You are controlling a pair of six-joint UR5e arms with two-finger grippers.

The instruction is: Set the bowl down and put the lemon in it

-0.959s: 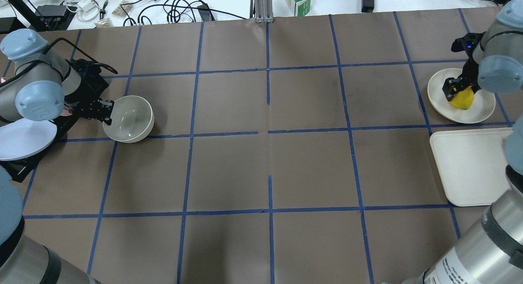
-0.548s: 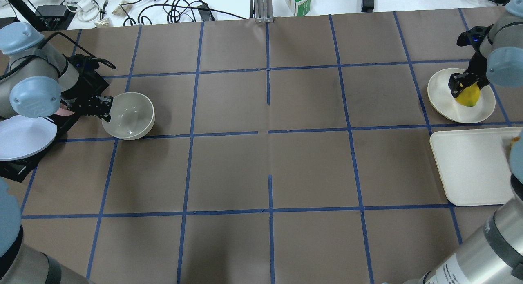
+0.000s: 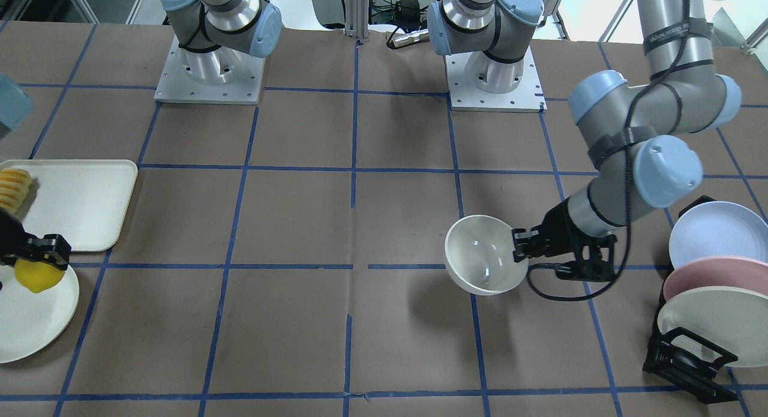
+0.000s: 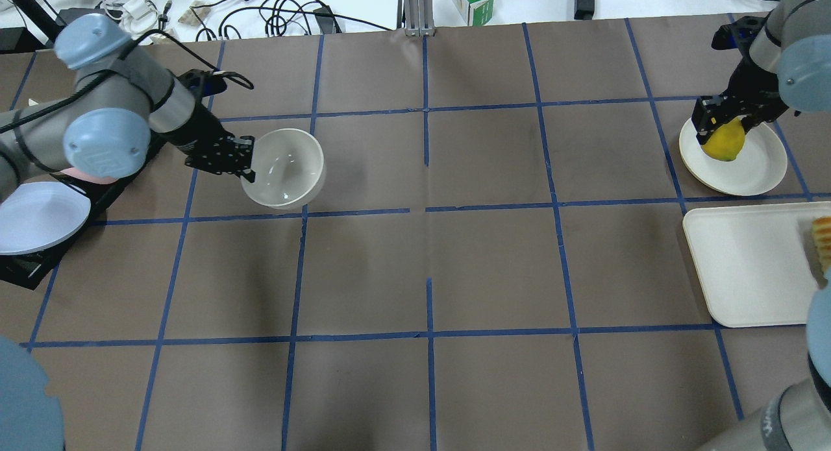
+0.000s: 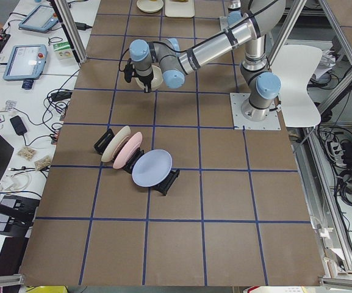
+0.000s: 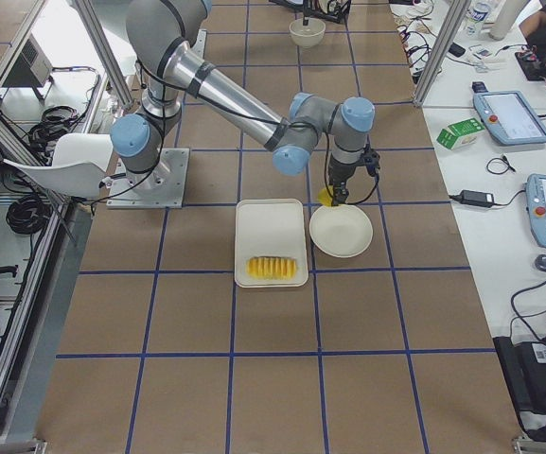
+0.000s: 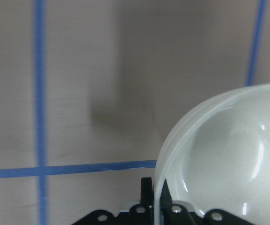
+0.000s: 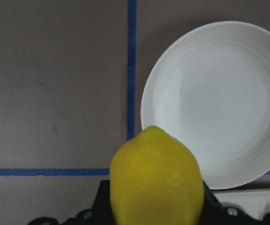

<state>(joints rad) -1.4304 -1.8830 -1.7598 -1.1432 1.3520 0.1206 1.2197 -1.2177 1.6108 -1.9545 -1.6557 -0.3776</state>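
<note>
The off-white bowl point(image 4: 284, 169) hangs tilted above the table's left half, held by its rim in my left gripper point(image 4: 245, 166), which is shut on it. It also shows in the front view point(image 3: 485, 263) and fills the lower right of the left wrist view point(image 7: 228, 159). My right gripper point(image 4: 719, 123) is shut on the yellow lemon point(image 4: 722, 141) and holds it lifted over the left edge of the flat white plate point(image 4: 753, 169). The lemon shows close in the right wrist view point(image 8: 156, 180) and in the front view point(image 3: 38, 274).
A cream tray point(image 4: 746, 263) lies at the right, with ridged yellow-orange sliced food point(image 4: 822, 242) on its right end. A black rack point(image 3: 690, 360) with blue, pink and white plates stands at the far left. Cables and a green box point(image 4: 472, 2) lie beyond the table.
My left gripper has carried the bowl up and rightward, away from the plate rack. My right gripper has lifted the lemon and shifted it left, toward the plate's edge.
</note>
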